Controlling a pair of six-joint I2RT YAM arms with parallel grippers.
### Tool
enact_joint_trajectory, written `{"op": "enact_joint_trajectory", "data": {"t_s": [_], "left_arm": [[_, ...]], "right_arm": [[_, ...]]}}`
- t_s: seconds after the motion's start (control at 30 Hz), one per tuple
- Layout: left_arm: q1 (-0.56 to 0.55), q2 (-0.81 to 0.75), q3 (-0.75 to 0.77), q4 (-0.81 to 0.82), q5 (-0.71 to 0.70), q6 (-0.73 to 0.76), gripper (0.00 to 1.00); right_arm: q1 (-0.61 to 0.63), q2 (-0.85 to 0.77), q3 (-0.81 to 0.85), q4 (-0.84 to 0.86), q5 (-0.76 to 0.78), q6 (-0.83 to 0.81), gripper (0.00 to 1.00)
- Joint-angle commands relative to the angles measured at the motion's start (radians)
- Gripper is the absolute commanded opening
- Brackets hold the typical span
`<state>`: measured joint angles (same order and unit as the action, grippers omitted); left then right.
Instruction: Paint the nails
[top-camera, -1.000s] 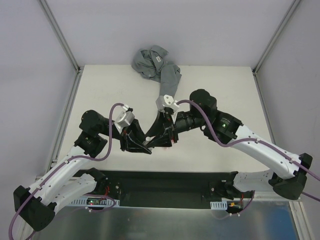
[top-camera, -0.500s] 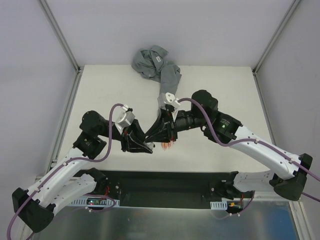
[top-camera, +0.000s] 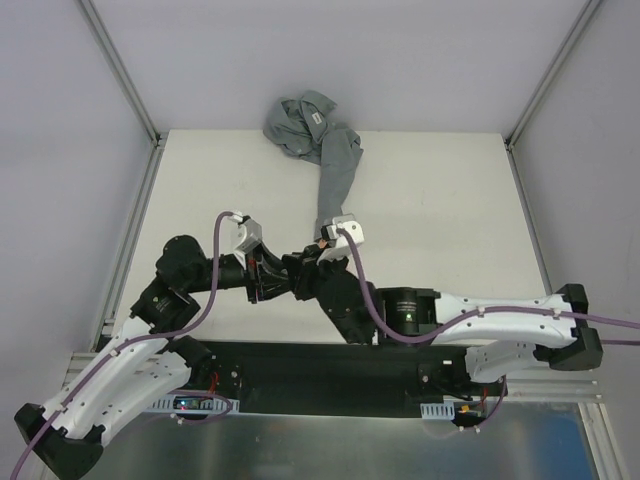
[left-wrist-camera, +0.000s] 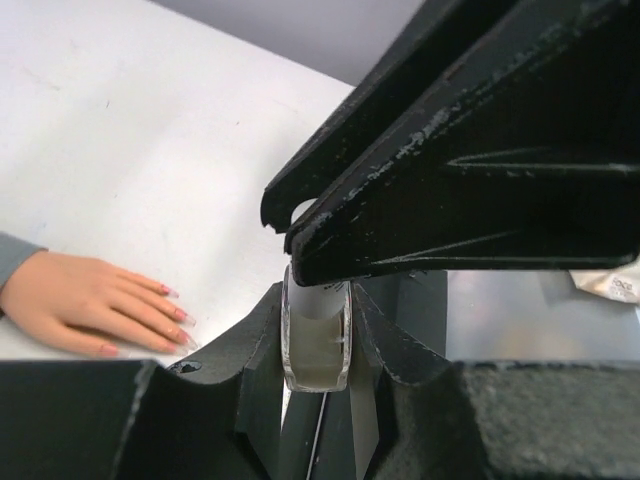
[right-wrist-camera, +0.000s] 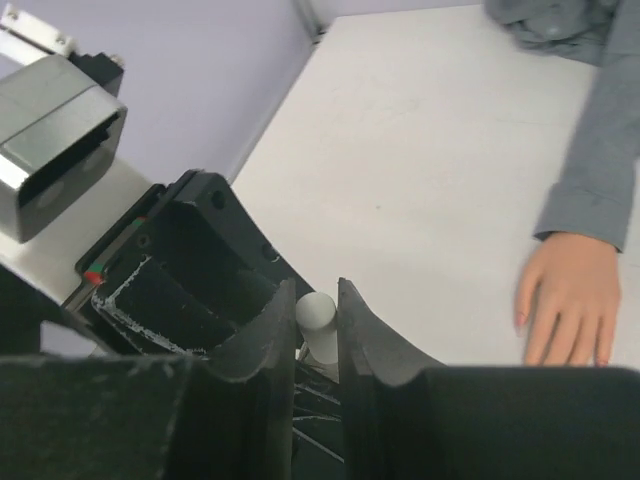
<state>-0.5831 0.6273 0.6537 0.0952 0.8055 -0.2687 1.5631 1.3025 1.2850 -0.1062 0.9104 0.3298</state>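
White tabletop (top-camera: 450, 200) carries a grey sleeve (top-camera: 335, 170) running down from top centre to the peach mannequin hand (left-wrist-camera: 85, 305), which lies palm down at lower left of the left wrist view. Nearby, the left hand (left-wrist-camera: 316, 325) clamps a small clear bottle (left-wrist-camera: 316, 350) and the right hand (right-wrist-camera: 318, 312) pinches its white cap (right-wrist-camera: 317, 306). The pink nails (left-wrist-camera: 183, 316) lie apart from both.
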Motion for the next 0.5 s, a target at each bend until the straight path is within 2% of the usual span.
{"op": "enact_joint_trajectory", "data": {"t_s": [0.0, 0.13, 0.17, 0.2, 0.27, 0.3, 0.37, 0.4, 0.47], "left_arm": [[0.031, -0.017, 0.014, 0.199, -0.221, 0.011, 0.0], [0.035, -0.023, 0.009, 0.195, -0.226, 0.008, 0.0], [0.037, -0.024, 0.009, 0.195, -0.221, 0.006, 0.0], [0.037, -0.026, 0.008, 0.195, -0.21, 0.006, 0.0], [0.039, -0.021, 0.007, 0.195, -0.192, 0.011, 0.0], [0.039, -0.017, 0.012, 0.195, -0.163, 0.014, 0.0], [0.039, 0.003, 0.018, 0.193, -0.126, 0.016, 0.0], [0.039, 0.008, 0.026, 0.193, -0.106, 0.017, 0.0], [0.039, 0.031, 0.034, 0.193, -0.037, 0.017, 0.0]], "right_arm": [[0.064, 0.069, -0.021, -0.12, 0.168, 0.091, 0.01], [0.068, 0.066, -0.013, -0.133, 0.167, 0.037, 0.01], [0.066, 0.063, -0.003, -0.138, 0.156, 0.019, 0.05], [0.066, 0.057, 0.003, -0.139, 0.141, -0.033, 0.17], [0.066, 0.046, 0.034, -0.168, 0.114, -0.073, 0.29], [0.068, 0.035, 0.037, -0.18, 0.11, -0.09, 0.39], [0.064, -0.011, 0.034, -0.176, 0.073, -0.156, 0.5], [0.061, -0.028, 0.025, -0.158, 0.05, -0.187, 0.59], [0.045, -0.078, 0.025, -0.148, -0.065, -0.283, 0.66]]}}
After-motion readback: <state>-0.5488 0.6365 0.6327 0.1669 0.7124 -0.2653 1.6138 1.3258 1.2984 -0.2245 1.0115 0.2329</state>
